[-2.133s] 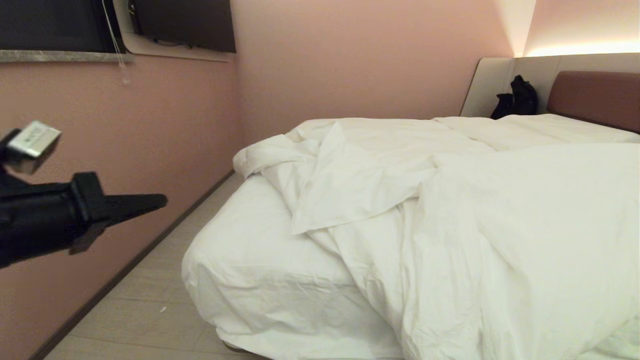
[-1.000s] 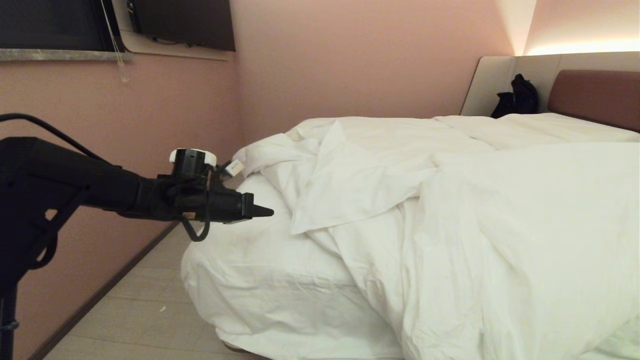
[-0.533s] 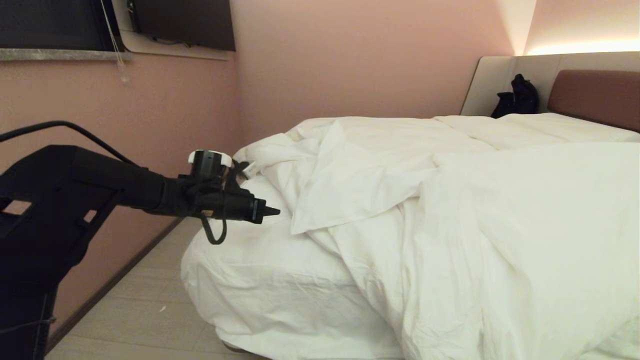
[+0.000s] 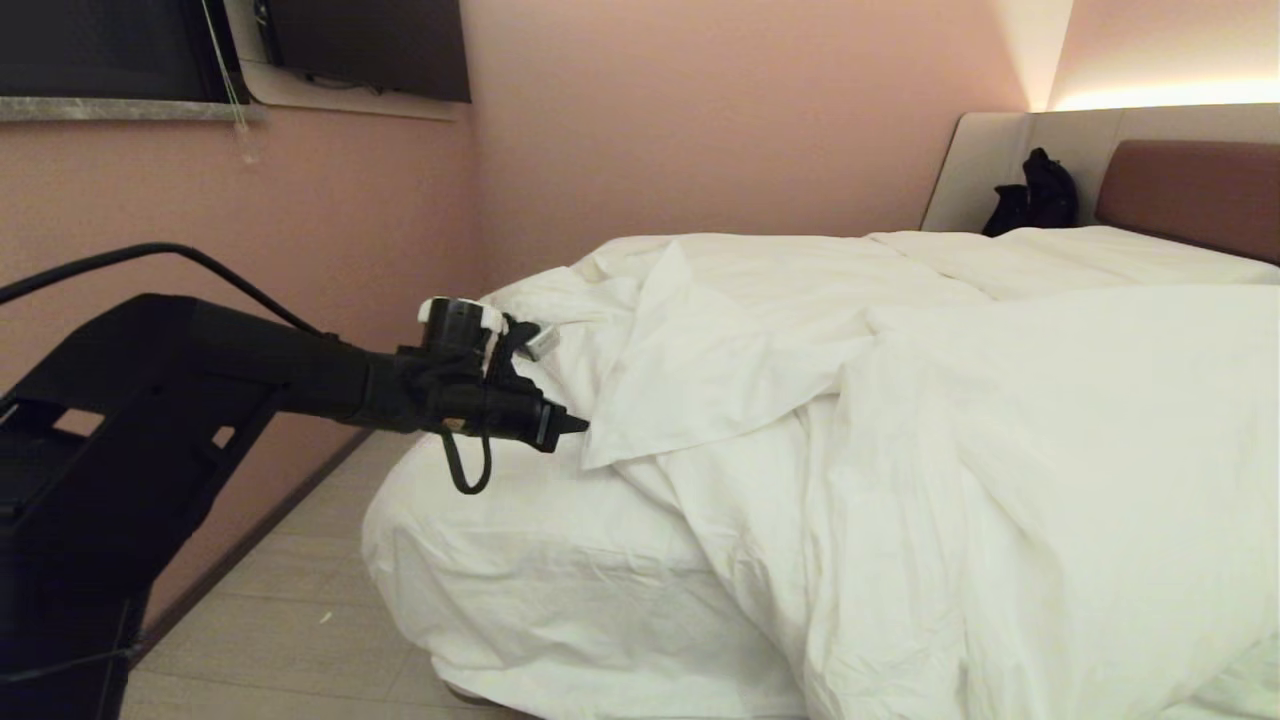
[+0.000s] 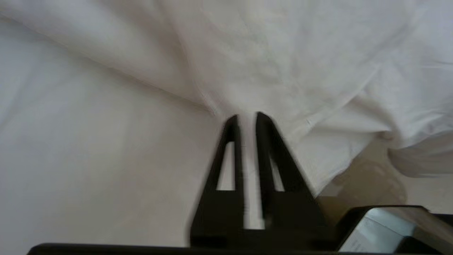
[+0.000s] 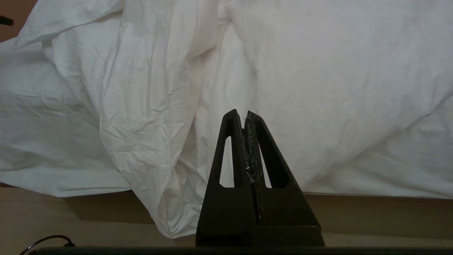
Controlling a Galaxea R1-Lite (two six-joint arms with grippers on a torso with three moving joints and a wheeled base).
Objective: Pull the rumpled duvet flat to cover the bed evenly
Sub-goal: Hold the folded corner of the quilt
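Task barely begun: puffy white rumpled duvet (image 4: 900,400) lies bunched toward right of low white-sheeted bed (image 4: 500,560), near-left sheet bare; left gripper (image 4: 575,426), slightly parted, empty, just beside folded corner; right gripper (image 6: 245,114) clenched, parked.

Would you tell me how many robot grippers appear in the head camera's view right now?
1. The left gripper reaches from the left toward the duvet's folded-back corner above the bare sheet. The right gripper is outside the head view, showing only on its own wrist camera.
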